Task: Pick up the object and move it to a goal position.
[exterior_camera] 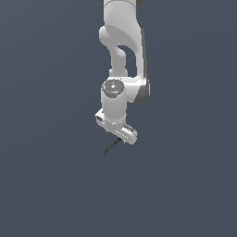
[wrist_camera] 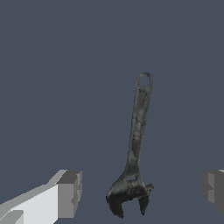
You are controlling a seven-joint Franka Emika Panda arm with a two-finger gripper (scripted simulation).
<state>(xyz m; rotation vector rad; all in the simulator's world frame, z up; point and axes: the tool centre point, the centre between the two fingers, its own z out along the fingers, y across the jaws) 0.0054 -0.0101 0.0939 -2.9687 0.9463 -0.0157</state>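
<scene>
The object is a small dark wrench (wrist_camera: 136,131) with a black forked jaw head and a thin grey-green handle ending in a ring. In the wrist view its head lies between my two fingertips (wrist_camera: 70,192), touching neither. My gripper (wrist_camera: 142,192) is open, its fingers wide apart on either side of the head. In the exterior view the gripper (exterior_camera: 118,136) hangs from the white arm directly over the wrench's head end. The wrench (exterior_camera: 111,148) sticks out from under it toward the exterior view's lower left.
The white Panda arm (exterior_camera: 121,51) comes down from the top of the exterior view. A plain dark blue-grey surface (exterior_camera: 46,185) spreads all around; no other objects or edges show.
</scene>
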